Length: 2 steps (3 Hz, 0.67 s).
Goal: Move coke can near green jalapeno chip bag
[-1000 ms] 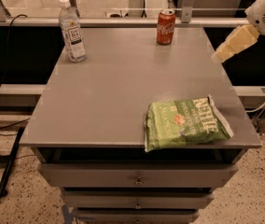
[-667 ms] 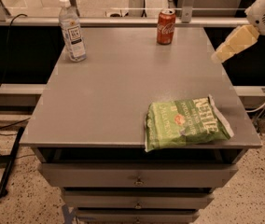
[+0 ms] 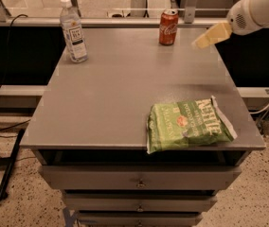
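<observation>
Can [image 3: 168, 27] upright at the far edge of the desk [image 3: 125, 84], a little right of centre. Silver top up, white script facing this way. Nothing touching it, nothing holding it.

Gripper [image 3: 200, 41] in over the far right corner, pale yellow tip angled down and left toward the can. Near the can, but with clear space between the two. Wide or narrow? Cannot tell from this angle. White arm [image 3: 260, 6] behind it, running out past the top right of the view.

Now down to the near edge: bag [image 3: 189, 126] lying flat, close to the near right corner. Green face up, white lettering running across it, white end on the right, the left end right at the front lip of the desk. Crinkled, a touch skewed to the edge.

Can and bag well apart, almost the whole depth of the desk between them, grey top showing in the gap.

Over by the far left corner, bottle [image 3: 73, 31]: upright, clear, white cap, label facing out, well apart from the can and further yet from the bag.

Under the top, drawers [image 3: 139, 178] stacked down the front, a small pull at the middle of each. Speckled floor [image 3: 267, 193] below, black bar [image 3: 11, 167] leaning at the left.
</observation>
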Tool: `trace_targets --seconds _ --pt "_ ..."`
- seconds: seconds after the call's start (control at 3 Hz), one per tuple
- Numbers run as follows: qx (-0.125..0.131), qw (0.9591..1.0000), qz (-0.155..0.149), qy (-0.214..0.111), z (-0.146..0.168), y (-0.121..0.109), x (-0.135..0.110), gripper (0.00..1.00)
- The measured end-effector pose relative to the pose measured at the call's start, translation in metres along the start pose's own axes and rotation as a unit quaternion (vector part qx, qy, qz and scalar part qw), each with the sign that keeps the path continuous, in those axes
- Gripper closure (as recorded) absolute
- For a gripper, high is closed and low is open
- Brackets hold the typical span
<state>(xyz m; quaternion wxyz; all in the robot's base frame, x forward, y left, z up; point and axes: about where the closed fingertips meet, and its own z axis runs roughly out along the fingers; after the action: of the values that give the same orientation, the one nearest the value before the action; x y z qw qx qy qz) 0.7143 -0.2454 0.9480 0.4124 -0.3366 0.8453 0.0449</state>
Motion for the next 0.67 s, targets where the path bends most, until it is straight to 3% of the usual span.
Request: trace_targets --seconds 0.33,0.67 --pt "0.001 0.9981 0.042 -0.044 0.045 -0.021 -0.02 0.0" --pt "-0.009 0.9926 0.066 -0.101 0.087 -0.031 -0.047 0.0"
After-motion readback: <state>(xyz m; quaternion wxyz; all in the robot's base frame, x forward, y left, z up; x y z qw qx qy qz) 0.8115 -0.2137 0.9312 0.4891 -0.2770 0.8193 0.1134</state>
